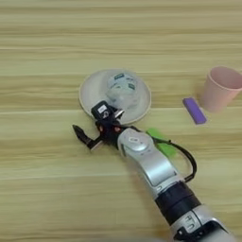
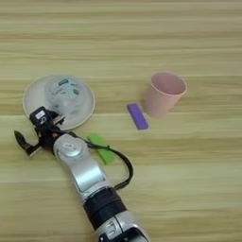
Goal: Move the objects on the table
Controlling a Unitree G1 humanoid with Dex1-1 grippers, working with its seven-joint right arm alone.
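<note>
Right gripper [image 1: 97,124] spread open and empty at the near rim of a round pale plate [image 1: 90,101], centre-left.

A clear cup [image 1: 123,90] stood on the plate, likely light, slippery, crushable; best pinched at its wall. A green block [image 2: 101,147] lay partly under the forearm; a purple block [image 2: 137,116] and pink cup [image 2: 163,93] sat apart to the right.

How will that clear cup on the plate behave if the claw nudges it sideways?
The clear cup looks thin-walled, so probably light and quick to slide across the smooth plate. It stands taller than the plate's low rim, so a push high up may tip it rather than move it. Being round, it would likely roll if toppled. The claw sits at the plate's near edge.
</note>
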